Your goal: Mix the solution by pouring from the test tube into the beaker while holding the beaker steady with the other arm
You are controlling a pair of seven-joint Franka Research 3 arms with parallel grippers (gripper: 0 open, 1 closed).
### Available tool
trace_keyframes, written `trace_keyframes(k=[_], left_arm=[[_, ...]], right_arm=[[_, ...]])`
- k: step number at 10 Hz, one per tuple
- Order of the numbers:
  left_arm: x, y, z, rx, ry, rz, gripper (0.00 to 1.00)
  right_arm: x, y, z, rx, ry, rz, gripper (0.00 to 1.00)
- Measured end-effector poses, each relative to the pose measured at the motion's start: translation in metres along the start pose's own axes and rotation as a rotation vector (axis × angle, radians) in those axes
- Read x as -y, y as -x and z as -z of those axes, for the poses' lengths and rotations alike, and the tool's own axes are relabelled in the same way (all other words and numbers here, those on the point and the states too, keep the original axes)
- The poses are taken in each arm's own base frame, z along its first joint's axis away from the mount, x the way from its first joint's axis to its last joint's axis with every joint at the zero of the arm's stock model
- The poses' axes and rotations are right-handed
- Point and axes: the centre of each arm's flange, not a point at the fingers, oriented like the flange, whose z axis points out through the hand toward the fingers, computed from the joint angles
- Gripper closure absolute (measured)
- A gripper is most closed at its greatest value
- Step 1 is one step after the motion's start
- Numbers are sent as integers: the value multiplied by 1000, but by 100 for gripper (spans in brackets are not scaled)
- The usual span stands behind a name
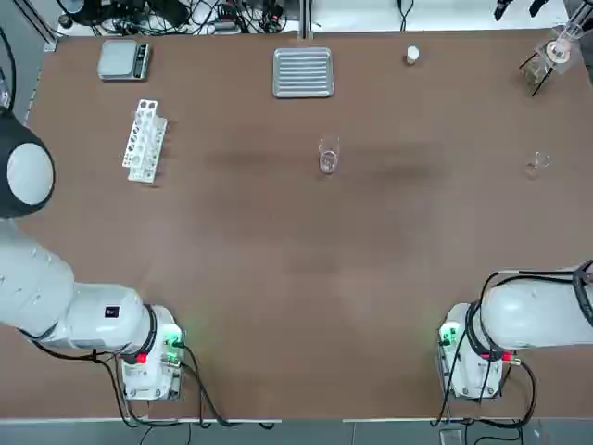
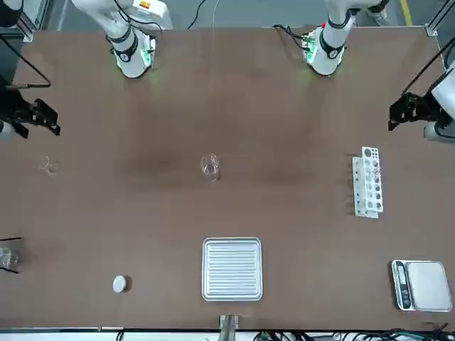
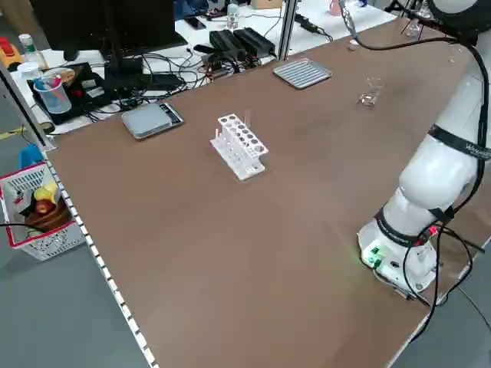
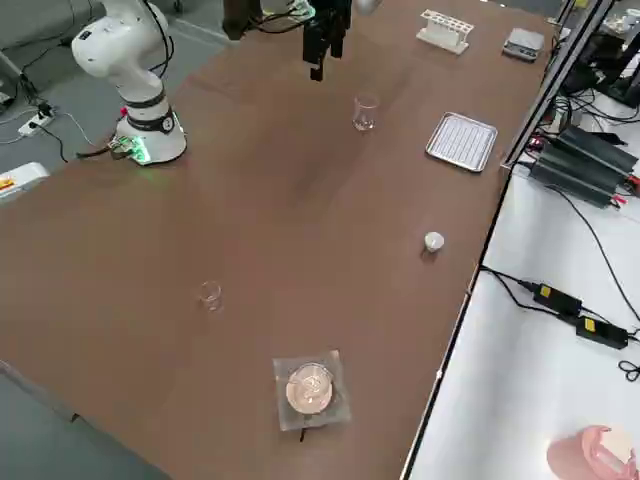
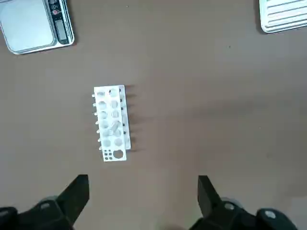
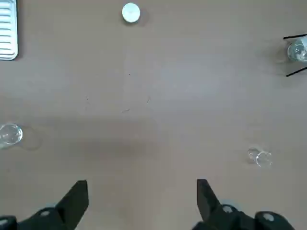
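The beaker (image 1: 328,158) is a small clear glass cup standing alone near the table's middle, also in the front view (image 2: 209,167) and at the edge of the right wrist view (image 6: 9,134). A white test tube rack (image 1: 145,141) lies at the far left; a faint clear test tube (image 5: 115,127) seems to sit in it. My left gripper (image 5: 143,191) hovers open high above the table, short of the rack, with nothing between its fingers. My right gripper (image 6: 142,194) hangs open and empty on the right side, well above the table, between the beaker and a smaller glass.
A smaller clear glass piece (image 1: 539,163) stands at the right, and a flask on a stand (image 1: 554,56) in the far right corner. A ribbed metal tray (image 1: 303,72), a small white cap (image 1: 412,56) and a digital scale (image 1: 123,59) line the far edge.
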Motion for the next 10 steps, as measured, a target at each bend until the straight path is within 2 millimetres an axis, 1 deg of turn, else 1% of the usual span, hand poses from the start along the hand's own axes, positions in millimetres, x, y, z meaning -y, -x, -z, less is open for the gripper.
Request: trace_keyframes(k=[2, 3, 4, 5, 7, 9, 10], left_arm=[[4, -2, -3, 3, 1, 6, 0], [11, -4, -7, 3, 7, 9, 0], [19, -5, -8, -4, 22, -36, 0], [30, -5, -9, -17, 40, -104, 0], [64, 0, -8, -47, 73, -206, 0], [80, 2, -9, -66, 75, -377, 0], [90, 0, -12, -90, 93, -427, 0]], right_arm=[[0, 0, -1, 1, 0, 0, 0], [0, 0, -1, 2, 0, 0, 0], [0, 0, -1, 3, 0, 0, 0], [0, 0, -2, 5, -1, 1, 0], [3, 1, -3, 14, -13, 5, 0], [8, 2, -4, 22, -48, 52, 0], [8, 2, -4, 22, -56, 80, 0]])
